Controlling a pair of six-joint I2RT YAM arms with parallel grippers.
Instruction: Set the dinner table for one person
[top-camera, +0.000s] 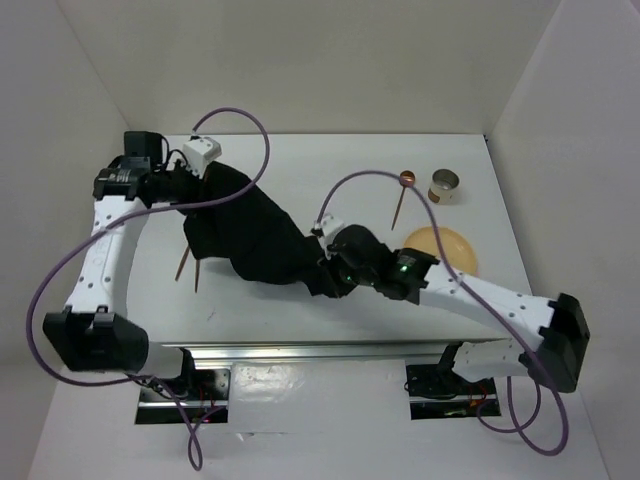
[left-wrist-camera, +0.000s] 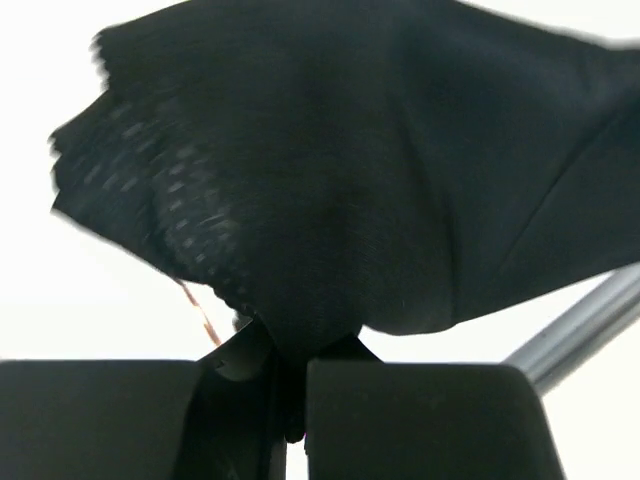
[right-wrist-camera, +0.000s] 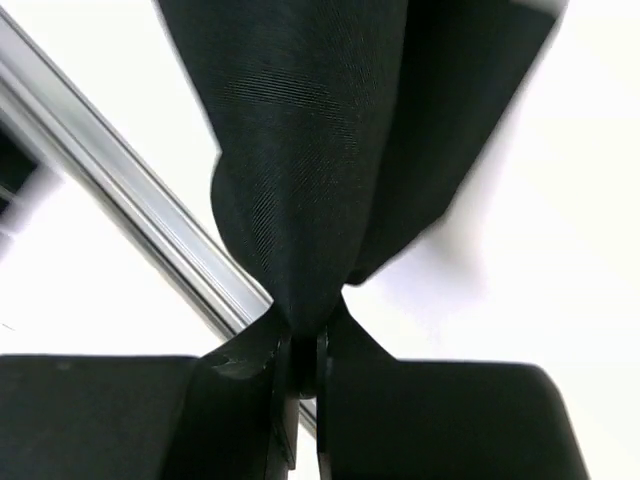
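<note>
A black cloth placemat (top-camera: 250, 235) hangs bunched between my two grippers over the white dinner table (top-camera: 330, 160). My left gripper (top-camera: 205, 175) is shut on its far left corner. In the left wrist view the placemat (left-wrist-camera: 350, 180) fans out from the left gripper's (left-wrist-camera: 290, 370) closed jaws. My right gripper (top-camera: 325, 272) is shut on the near right end. In the right wrist view a fold of the placemat (right-wrist-camera: 310, 150) is pinched in the right gripper (right-wrist-camera: 305, 345).
A tan plate (top-camera: 440, 248) lies right of the right gripper, partly under that arm. A small cup (top-camera: 444, 185) and a copper-headed spoon (top-camera: 402, 195) lie behind it. Two thin copper utensils (top-camera: 188, 265) lie left of the placemat. A metal rail (right-wrist-camera: 120, 190) edges the table's near side.
</note>
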